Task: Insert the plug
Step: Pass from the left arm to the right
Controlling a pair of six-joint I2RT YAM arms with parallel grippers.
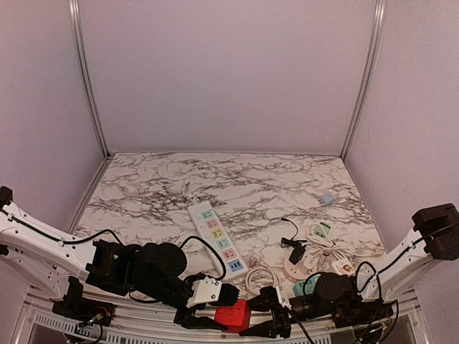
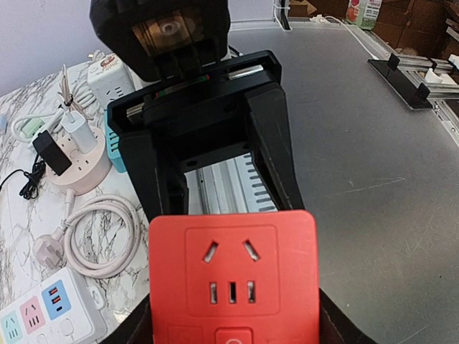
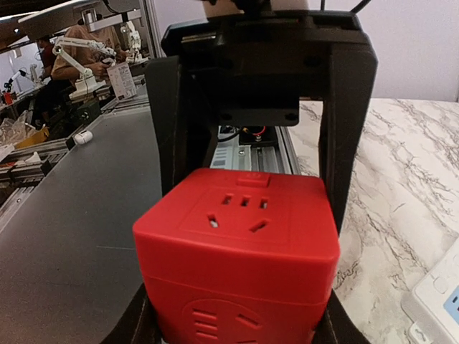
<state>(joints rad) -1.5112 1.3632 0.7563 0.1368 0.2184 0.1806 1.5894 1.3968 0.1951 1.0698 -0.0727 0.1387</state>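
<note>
A red socket cube [image 1: 232,316] hangs at the table's near edge between both grippers. My left gripper [image 1: 215,309] comes from the left and my right gripper [image 1: 276,315] from the right, each with a finger on either side of the cube. In the left wrist view the cube [image 2: 233,276] fills the bottom, socket face up, with the left gripper [image 2: 233,326] shut on it. In the right wrist view the cube [image 3: 240,251] sits in the right gripper [image 3: 237,322] the same way. A loose white plug [image 2: 46,251] on a coiled cord [image 1: 262,276] lies on the marble.
A white power strip [image 1: 217,236] with coloured sockets lies mid-table. A pink round socket [image 1: 295,269] holding a black adapter [image 1: 295,254] stands to the right among white chargers and cables. A small blue block [image 1: 326,199] lies at the far right. The metal rail [image 1: 143,322] runs under the grippers.
</note>
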